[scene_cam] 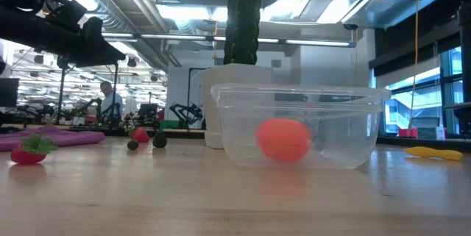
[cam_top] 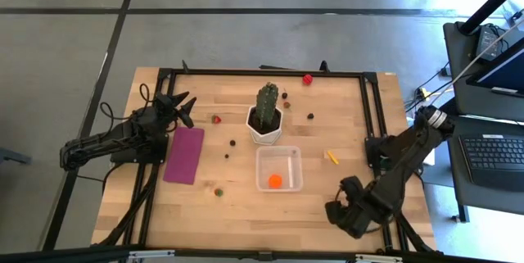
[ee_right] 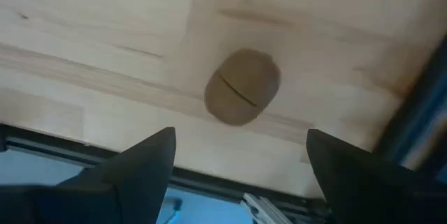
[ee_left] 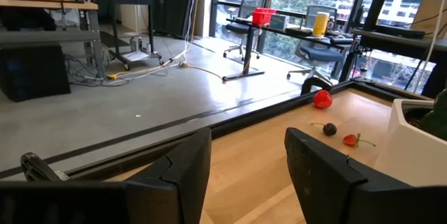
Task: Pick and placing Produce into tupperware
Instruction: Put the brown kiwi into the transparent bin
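The clear tupperware stands near the table's middle with one orange produce piece inside. My right gripper hangs open near the table's front right corner and points down. A brown oval produce piece lies on the wood below it, untouched. Other small produce lies scattered: a strawberry, a red piece, a yellow piece and dark bits. My left gripper waits open at the table's left, level and holding nothing.
A green cactus in a white pot stands just behind the tupperware. A flat magenta rectangle lies at the left. A black frame runs along the table's edges. Bare wood lies between the tupperware and my right gripper.
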